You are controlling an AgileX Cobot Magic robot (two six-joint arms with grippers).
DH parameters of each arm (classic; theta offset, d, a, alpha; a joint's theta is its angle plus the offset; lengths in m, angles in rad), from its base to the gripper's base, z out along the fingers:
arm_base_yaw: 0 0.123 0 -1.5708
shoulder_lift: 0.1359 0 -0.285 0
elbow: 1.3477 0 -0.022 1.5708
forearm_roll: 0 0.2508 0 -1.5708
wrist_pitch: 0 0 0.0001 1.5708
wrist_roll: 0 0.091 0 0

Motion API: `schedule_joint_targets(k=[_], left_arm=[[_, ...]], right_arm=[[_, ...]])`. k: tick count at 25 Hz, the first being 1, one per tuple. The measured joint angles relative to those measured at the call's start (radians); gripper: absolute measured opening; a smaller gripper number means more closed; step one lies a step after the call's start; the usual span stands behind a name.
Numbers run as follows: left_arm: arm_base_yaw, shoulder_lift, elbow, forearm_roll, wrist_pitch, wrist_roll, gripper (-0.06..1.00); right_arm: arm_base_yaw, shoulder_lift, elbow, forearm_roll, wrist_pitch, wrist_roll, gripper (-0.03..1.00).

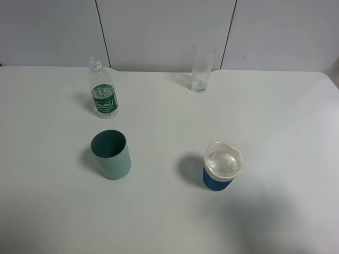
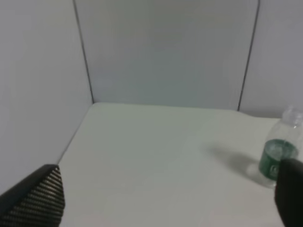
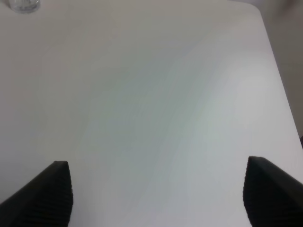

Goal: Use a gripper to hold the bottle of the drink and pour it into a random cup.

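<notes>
Pincer (image 3: 156, 194) above seemingly white table (image 3: 156, 94)

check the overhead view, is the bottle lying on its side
No, the bottle stands upright on the table, behind the teal cup.

Even, diffuse overhead light; soft shadows fall left of teal cup (image 1: 111, 154) and blue cup (image 1: 222, 166). Mild glare on white table (image 1: 169, 211). Left wrist view blurred; bottle (image 2: 279, 151) soft.
</notes>
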Motion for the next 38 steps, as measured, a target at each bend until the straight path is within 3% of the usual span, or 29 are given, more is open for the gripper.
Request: schedule_joint_targets(k=[17,25,38], left_arm=[[0.0,-0.001,0.235,-0.011,0.032,-0.06,0.88],[0.0,-0.001,0.26,-0.074,0.045,-0.046,0.88],[0.032,-0.001,0.26,-0.082,0.046,-0.044,0.88]], right_arm=[[0.0,0.0,0.0,0.0,0.0,0.0,0.74],[0.0,0.0,0.0,0.0,0.0,0.0,0.74],[0.0,0.0,0.0,0.0,0.0,0.0,0.74]])
